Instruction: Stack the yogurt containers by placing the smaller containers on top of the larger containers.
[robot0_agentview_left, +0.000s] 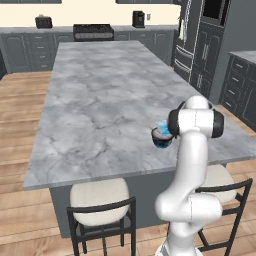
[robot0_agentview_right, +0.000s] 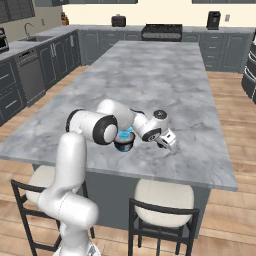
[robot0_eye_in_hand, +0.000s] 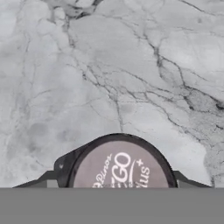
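Observation:
The round dark cup (robot0_agentview_left: 162, 141) (robot0_agentview_right: 123, 145) stands near the island's front edge with the light-blue pack (robot0_agentview_left: 162, 128) (robot0_agentview_right: 125, 133) on top of it, both partly hidden by my arm. To the right of that stack, my gripper (robot0_agentview_right: 168, 140) (robot0_eye_in_hand: 116, 183) hangs low over the marble. In the hand view a small round tub (robot0_eye_in_hand: 119, 168) with a dark rim and a pale printed lid sits between the dark fingertips (robot0_eye_in_hand: 46, 180), which press on both of its sides, so the gripper is shut on it.
The grey marble island top (robot0_agentview_left: 100, 100) (robot0_agentview_right: 165, 75) stretches far ahead. Two stools (robot0_agentview_left: 100, 202) (robot0_agentview_right: 162, 202) stand against its front edge under my arm. Dark cabinets and a stove (robot0_agentview_left: 93, 32) line the back wall.

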